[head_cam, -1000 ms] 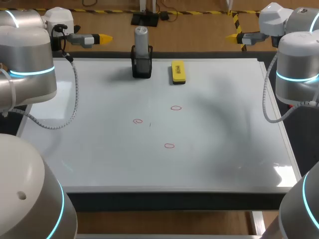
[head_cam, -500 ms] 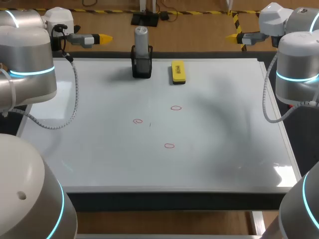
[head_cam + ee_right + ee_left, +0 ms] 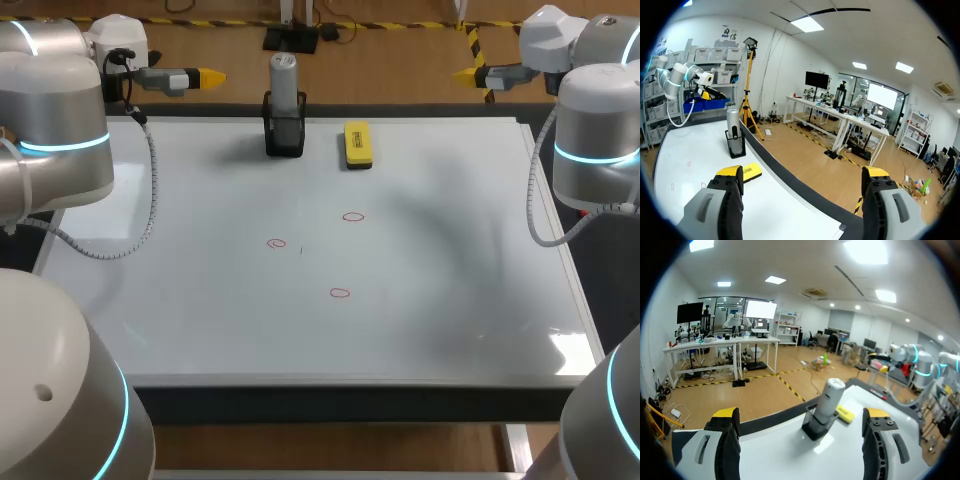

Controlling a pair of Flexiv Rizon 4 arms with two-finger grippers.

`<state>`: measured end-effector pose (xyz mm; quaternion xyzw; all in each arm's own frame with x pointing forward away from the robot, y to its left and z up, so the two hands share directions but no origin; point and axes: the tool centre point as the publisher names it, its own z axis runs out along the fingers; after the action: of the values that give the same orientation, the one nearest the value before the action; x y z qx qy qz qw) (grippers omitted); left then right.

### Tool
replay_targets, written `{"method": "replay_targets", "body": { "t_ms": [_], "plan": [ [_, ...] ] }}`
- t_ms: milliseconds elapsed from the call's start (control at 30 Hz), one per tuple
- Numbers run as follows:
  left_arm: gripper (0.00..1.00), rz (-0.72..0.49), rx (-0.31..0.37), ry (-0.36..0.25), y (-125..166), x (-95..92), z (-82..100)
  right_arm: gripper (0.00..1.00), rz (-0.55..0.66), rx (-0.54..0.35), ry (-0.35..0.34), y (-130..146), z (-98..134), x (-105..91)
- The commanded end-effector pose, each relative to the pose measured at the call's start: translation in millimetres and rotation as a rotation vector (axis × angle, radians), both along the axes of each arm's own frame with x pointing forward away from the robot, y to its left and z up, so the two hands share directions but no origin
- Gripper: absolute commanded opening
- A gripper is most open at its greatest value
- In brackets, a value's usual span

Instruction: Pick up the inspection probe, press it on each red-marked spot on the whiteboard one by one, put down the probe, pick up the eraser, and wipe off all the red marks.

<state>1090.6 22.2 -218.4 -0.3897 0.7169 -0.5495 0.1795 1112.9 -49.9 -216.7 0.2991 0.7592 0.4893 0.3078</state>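
The grey inspection probe [image 3: 284,75] stands upright in a black holder [image 3: 284,135] at the far edge of the whiteboard [image 3: 200,310]. To its right lies the yellow eraser [image 3: 358,143]. Three small red rings mark the board: one [image 3: 352,216], a second [image 3: 277,243] and a third [image 3: 340,293]. My left gripper [image 3: 208,76] hovers beyond the far left corner, open and empty; in its wrist view [image 3: 802,415] the probe [image 3: 827,400] is ahead between the fingers. My right gripper [image 3: 465,73] hangs off the far right corner, open and empty [image 3: 802,172], with the probe [image 3: 733,125] and eraser [image 3: 751,171] off to one side.
The board's dark frame [image 3: 330,400] runs along the near edge. My left arm's grey cable [image 3: 150,190] loops over the board's left side, and my right arm's cable [image 3: 535,215] hangs by the right edge.
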Motion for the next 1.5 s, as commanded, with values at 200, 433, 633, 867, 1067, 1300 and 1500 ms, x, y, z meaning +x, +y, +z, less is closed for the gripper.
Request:
{"method": "replay_targets", "body": {
  "t_ms": [200, 433, 633, 867, 1067, 1300, 1500],
  "plan": [
    [1.00, -0.027, -0.005, 0.000, -1, 1.8, 0.2, 1.00, 0.000, 0.000, 0.001, 0, 0, 0.3],
    [1.00, -0.184, -0.033, -0.052, -17, 8.1, -2.5, 1.00, 0.000, 0.000, 0.001, 0, 0, 0.3],
    [1.00, -0.397, -0.050, -0.105, -30, 5.2, -4.2, 1.00, 0.000, 0.000, 0.001, 0, 0, 0.3],
    [1.00, -0.604, -0.087, -0.136, -45, 1.9, -3.0, 1.00, 0.000, 0.000, 0.001, 0, 0, 0.3],
    [1.00, -0.744, -0.136, -0.158, -54, 5.5, -0.6, 1.00, 0.000, 0.000, 0.001, 0, 0, 0.3],
    [1.00, -0.868, -0.190, -0.175, -70, 9.7, -3.2, 1.00, 0.000, 0.000, 0.001, 0, 0, 0.3],
    [1.00, -0.926, -0.226, -0.202, -91, 9.6, -9.6, 1.00, 0.000, 0.000, 0.001, 0, 0, 0.3]
  ]
}}
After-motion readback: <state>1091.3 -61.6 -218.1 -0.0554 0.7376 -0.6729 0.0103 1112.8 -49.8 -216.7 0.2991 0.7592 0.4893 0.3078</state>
